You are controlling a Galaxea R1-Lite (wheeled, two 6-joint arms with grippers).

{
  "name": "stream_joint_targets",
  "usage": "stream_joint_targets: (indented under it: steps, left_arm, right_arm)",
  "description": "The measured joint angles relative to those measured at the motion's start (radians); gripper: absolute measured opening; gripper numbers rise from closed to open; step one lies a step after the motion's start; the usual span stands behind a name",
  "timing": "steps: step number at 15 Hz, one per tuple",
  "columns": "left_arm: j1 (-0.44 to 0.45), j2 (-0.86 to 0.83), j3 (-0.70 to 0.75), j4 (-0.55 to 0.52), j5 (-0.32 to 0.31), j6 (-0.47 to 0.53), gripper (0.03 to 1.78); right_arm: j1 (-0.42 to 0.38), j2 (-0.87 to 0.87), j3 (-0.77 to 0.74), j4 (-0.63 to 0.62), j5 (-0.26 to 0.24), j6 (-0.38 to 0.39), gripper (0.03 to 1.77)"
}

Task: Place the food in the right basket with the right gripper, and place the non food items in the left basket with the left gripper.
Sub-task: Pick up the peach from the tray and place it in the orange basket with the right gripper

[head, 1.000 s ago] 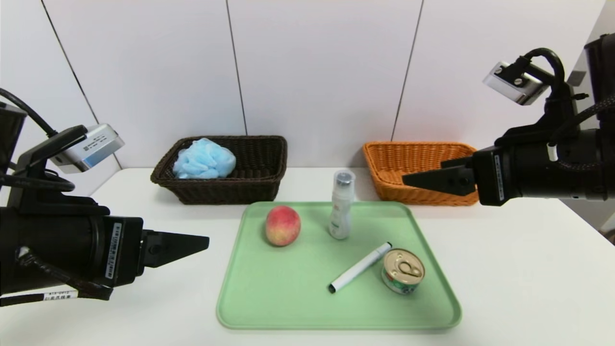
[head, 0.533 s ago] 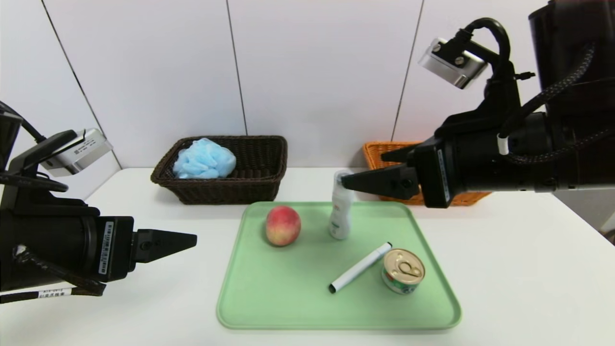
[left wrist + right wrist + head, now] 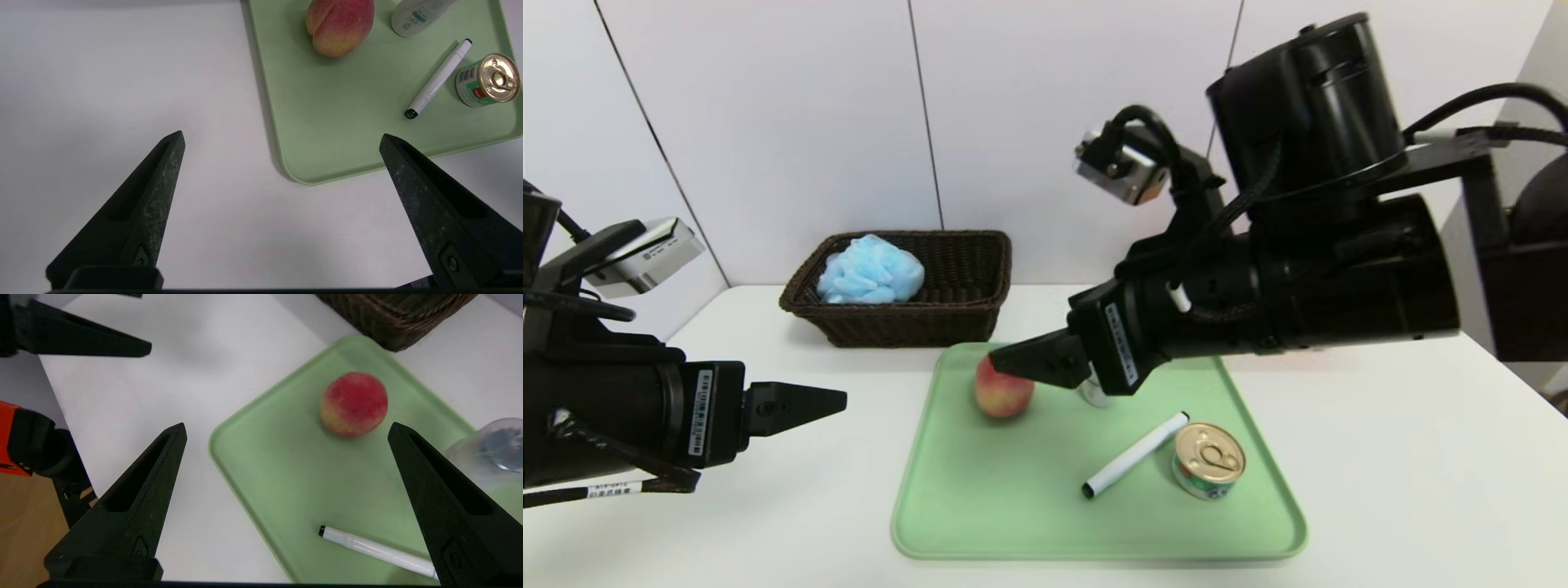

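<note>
On the green tray (image 3: 1013,523) lie four things: one peach (image 3: 1003,398), one white bottle (image 3: 416,18), one marker (image 3: 1134,455) and one can (image 3: 1208,461). The peach sits near the tray's far left part; the bottle stands just to its right, mostly hidden behind the right arm in the head view. The marker lies slantwise beside the can, at the tray's right. One dark basket (image 3: 947,314) stands behind the tray to the left, holding one blue puff (image 3: 870,270). The orange basket is hidden behind the right arm.

The right gripper (image 3: 1005,359) reaches in from the right, angled down and leftward, its tip above the peach; its jaws are spread wide and empty, the peach showing between them in the right wrist view. The left gripper (image 3: 833,400) hangs over the bare table (image 3: 768,523) left of the tray, pointing right, jaws also wide apart and empty.
</note>
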Motion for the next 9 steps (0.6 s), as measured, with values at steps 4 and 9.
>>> stream_joint_targets:
  steps: [4,9]
  left_arm:
    - [0.001,0.009,-0.001,-0.004,0.000,0.000,1.69]
    - [0.010,0.015,-0.005,-0.005,0.001,0.000,1.69]
  right_arm:
    - [0.068,0.068,0.033,-0.003,-0.101,0.005,1.70]
    - [0.118,0.129,0.131,-0.167,-0.223,0.014,1.70]
